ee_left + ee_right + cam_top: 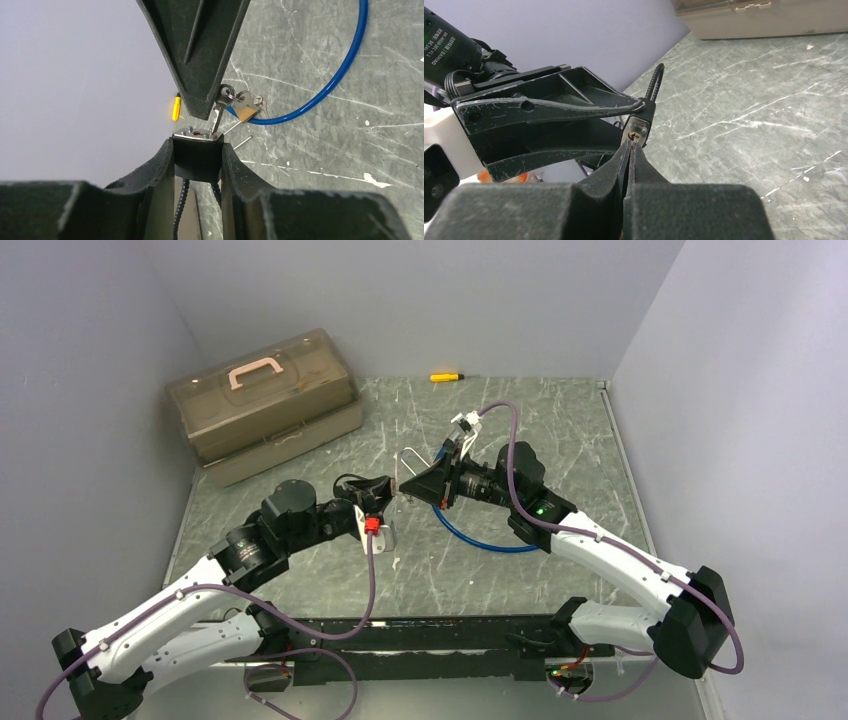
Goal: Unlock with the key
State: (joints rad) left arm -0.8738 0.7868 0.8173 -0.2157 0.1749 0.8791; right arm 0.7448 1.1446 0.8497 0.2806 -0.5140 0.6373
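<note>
The jaws of the left arm (250, 550) stand partly open, clamped on the two sides of a small black lock (198, 147), which fills the gap between them. The lock's silver face points away from the wrist, and a black braided cord (182, 210) runs from its body back between the jaws. The lock is held up above the tabletop (560, 440), near its middle.

The jaws of the right arm (600, 550) are pressed together on the head of a key (217, 117). The key's blade slants down to the keyhole in the silver face; how deep it sits I cannot tell. From the right wrist, the closed tips sit right at the keyhole and hide the key itself.

A key ring (226, 92) hangs at the key's head, with spare keys (245, 107) dangling beside it.

Below, a blue cable (480, 538) lies in a loop on the tabletop. A yellow screwdriver (445, 376) rests at the far edge, well apart. A brown toolbox (265, 405) with a pink handle sits in the far left corner.
</note>
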